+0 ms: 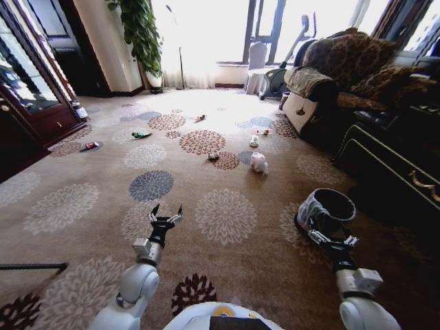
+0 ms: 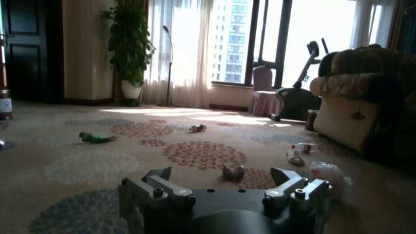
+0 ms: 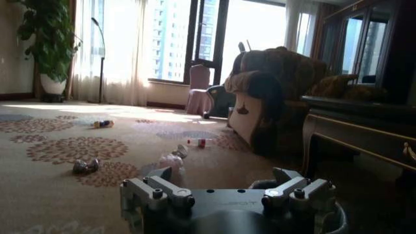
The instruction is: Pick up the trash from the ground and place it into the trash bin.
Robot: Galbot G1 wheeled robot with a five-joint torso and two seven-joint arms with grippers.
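Observation:
Trash lies scattered on the patterned carpet ahead: a white plastic wad (image 1: 258, 162) (image 2: 325, 171) (image 3: 172, 162), a small pale bottle (image 1: 254, 141), a red-capped bottle (image 1: 262, 131) (image 3: 198, 143), a small dark piece (image 1: 214, 157) (image 2: 233, 171), a green wrapper (image 1: 141, 135) (image 2: 94, 138), a red can (image 1: 91, 146) and an orange-black tube (image 1: 200, 118). The trash bin (image 1: 328, 208) with its grey-white liner stands at near right. My right gripper (image 1: 332, 240) (image 3: 224, 173) is open just beside its near rim. My left gripper (image 1: 167, 216) (image 2: 221, 174) hangs open and empty over the carpet.
A brown sofa (image 1: 344, 69) and a dark low table (image 1: 399, 158) line the right side. A dark cabinet (image 1: 27, 103) stands at left, with a potted plant (image 1: 141, 34) and an exercise machine (image 1: 285, 62) by the far windows. A bottle (image 1: 80, 110) stands by the cabinet.

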